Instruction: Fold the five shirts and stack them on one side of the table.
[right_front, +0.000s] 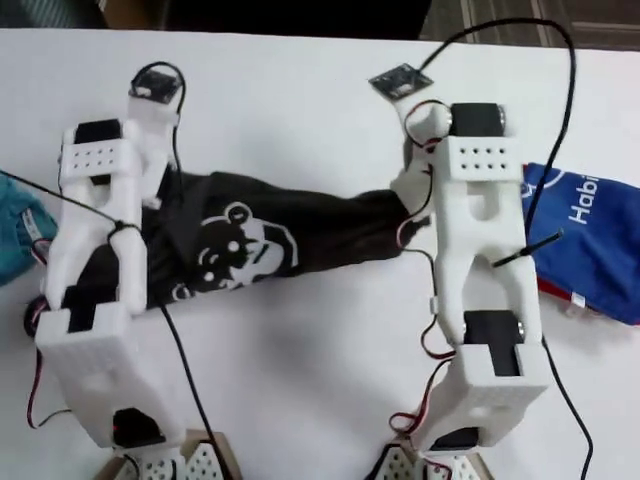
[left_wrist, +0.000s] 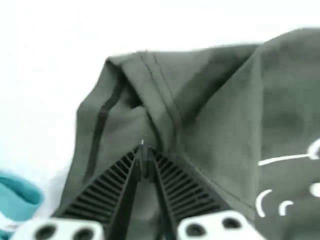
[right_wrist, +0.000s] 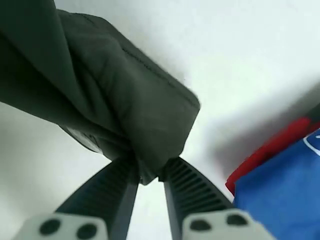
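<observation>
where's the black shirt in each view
High view: black shirt stretched across the middle of the table, between the two arms.
Left wrist view: one bunched end pinched in the left gripper.
Right wrist view: the other, folded end clamped in the right gripper.
Shared landmark: blue shirt, beside the right arm in the high view and near that gripper in the right wrist view.

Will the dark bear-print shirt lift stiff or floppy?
Probably floppy: the dark shirt bunches into soft folds where the left gripper pinches it. Likely light: the right gripper holds a thick wad by its tips alone. Its middle would probably sag between them.
</observation>
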